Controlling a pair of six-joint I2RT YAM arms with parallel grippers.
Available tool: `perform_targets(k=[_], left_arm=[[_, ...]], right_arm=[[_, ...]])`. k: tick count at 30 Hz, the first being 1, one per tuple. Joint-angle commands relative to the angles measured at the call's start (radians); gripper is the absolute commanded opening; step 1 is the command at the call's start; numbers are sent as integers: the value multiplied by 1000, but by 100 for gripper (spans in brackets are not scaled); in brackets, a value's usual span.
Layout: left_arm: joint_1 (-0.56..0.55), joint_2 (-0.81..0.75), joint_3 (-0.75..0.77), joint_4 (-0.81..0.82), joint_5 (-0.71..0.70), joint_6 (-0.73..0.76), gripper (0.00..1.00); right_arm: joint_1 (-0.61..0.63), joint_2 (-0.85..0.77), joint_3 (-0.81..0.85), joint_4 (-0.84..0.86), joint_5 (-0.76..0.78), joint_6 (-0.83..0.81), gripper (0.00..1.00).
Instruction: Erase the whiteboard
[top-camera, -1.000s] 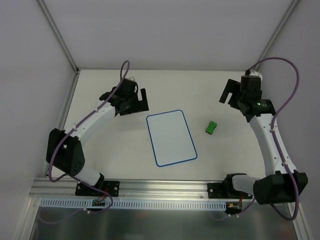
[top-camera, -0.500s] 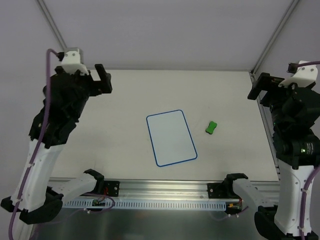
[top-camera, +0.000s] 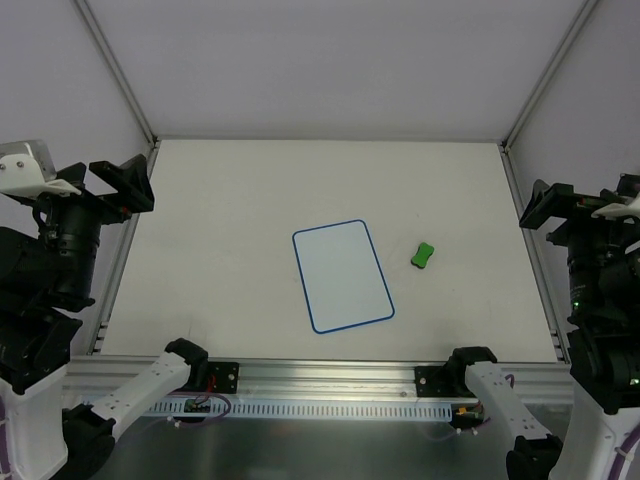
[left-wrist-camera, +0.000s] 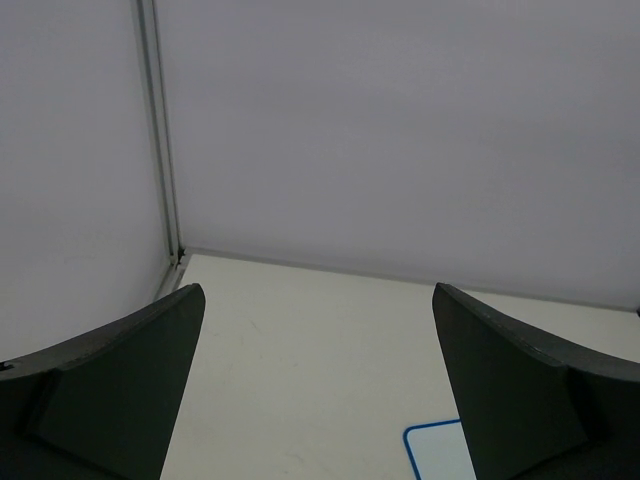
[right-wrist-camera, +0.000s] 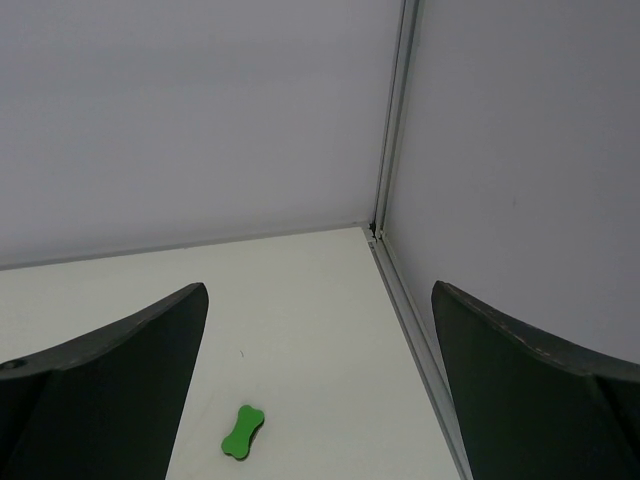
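Whiteboard (top-camera: 342, 276) plain white, blue edge, green eraser (top-camera: 423, 255) near, L gripper (left-wrist-camera: 318, 292) & R gripper (right-wrist-camera: 320, 292) both wide

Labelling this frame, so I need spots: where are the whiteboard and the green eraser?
whiteboard (top-camera: 342, 276), top external view, middle of its white face.
green eraser (top-camera: 423, 255), top external view, its narrow waist.

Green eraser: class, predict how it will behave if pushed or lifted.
The green eraser is small, so probably light. It lies flat on the table, so it should slide, not roll. Its narrow waist may offer a grip.
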Motion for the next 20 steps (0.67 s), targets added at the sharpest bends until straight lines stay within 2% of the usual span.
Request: perform_targets(k=[1, 20], left_arm=[[6, -8, 19, 3, -38, 40, 99], [5, -26, -18, 9, -45, 29, 99]], right_arm=[[-7, -16, 26, 62, -13, -33, 99], [-7, -24, 20, 79, -19, -37, 99]])
